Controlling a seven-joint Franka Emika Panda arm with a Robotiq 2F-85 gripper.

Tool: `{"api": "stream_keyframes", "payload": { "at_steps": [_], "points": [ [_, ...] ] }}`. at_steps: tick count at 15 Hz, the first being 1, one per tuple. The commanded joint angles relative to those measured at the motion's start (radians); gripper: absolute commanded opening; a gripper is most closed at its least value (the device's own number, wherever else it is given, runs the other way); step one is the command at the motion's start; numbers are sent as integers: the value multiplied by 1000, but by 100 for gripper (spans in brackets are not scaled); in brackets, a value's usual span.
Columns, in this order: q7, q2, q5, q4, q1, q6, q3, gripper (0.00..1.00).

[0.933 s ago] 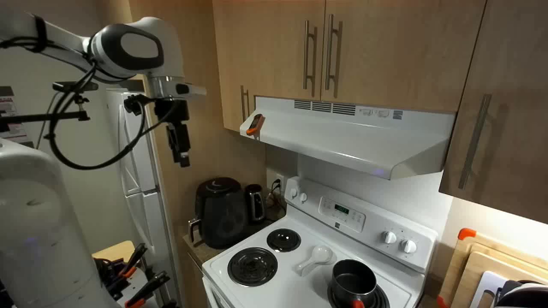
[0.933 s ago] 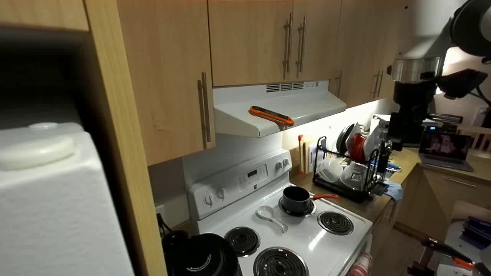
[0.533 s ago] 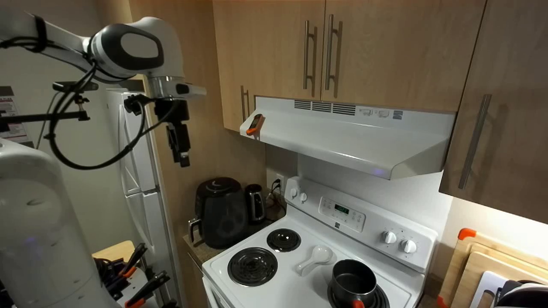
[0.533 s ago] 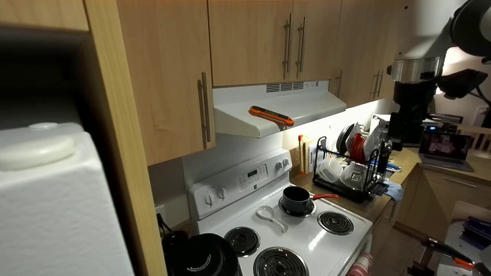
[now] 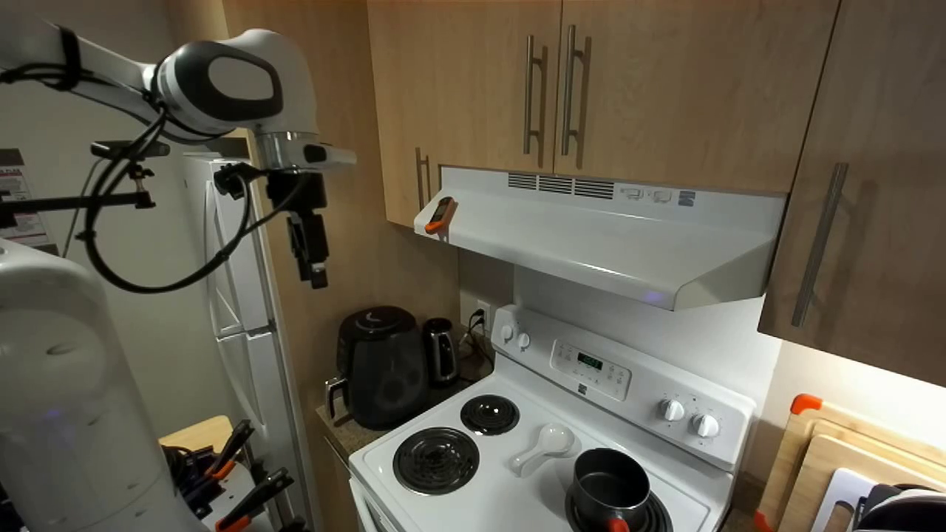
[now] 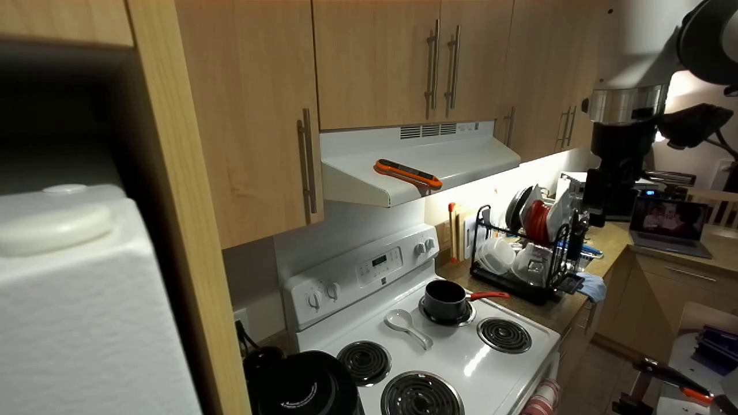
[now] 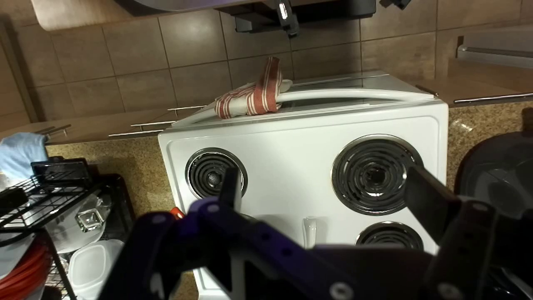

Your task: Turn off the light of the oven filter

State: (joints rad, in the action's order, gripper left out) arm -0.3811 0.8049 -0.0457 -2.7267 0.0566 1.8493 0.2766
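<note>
The black two-fingered gripper (image 7: 322, 179) is held with its fingers spread. The wide white metal range hood (image 5: 562, 229), wedge-shaped with a sloped front, is mounted beneath light wooden cabinets (image 5: 687, 89); a slim orange-and-black object (image 6: 406, 173) is carried at one end. In both exterior views, the hood is seen apart from the gripper. Below the hood, a white stove (image 7: 287, 166) with black coil burners (image 7: 377, 177) is flanked by a speckled brown stone worktop (image 7: 137, 166); the floor (image 7: 137, 91) is brown-tiled.

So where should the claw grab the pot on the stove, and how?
Probably its red handle, coming from the front of the stove: the handle's slim and juts out from the pot, so the claw could straddle it, and the range hood hangs over the back.
</note>
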Motion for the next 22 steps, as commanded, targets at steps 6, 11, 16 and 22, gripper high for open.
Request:
{"api": "stream_keyframes", "payload": {
  "at_steps": [6,11,16,22],
  "points": [
    [-5,-2,6,1,8,-1,-8,100],
    [-5,-2,6,1,8,-1,-8,100],
    [-5,-5,20,-12,-10,23,-18,100],
    [-16,-18,70,-28,-54,83,-28,100]
  ]
}}
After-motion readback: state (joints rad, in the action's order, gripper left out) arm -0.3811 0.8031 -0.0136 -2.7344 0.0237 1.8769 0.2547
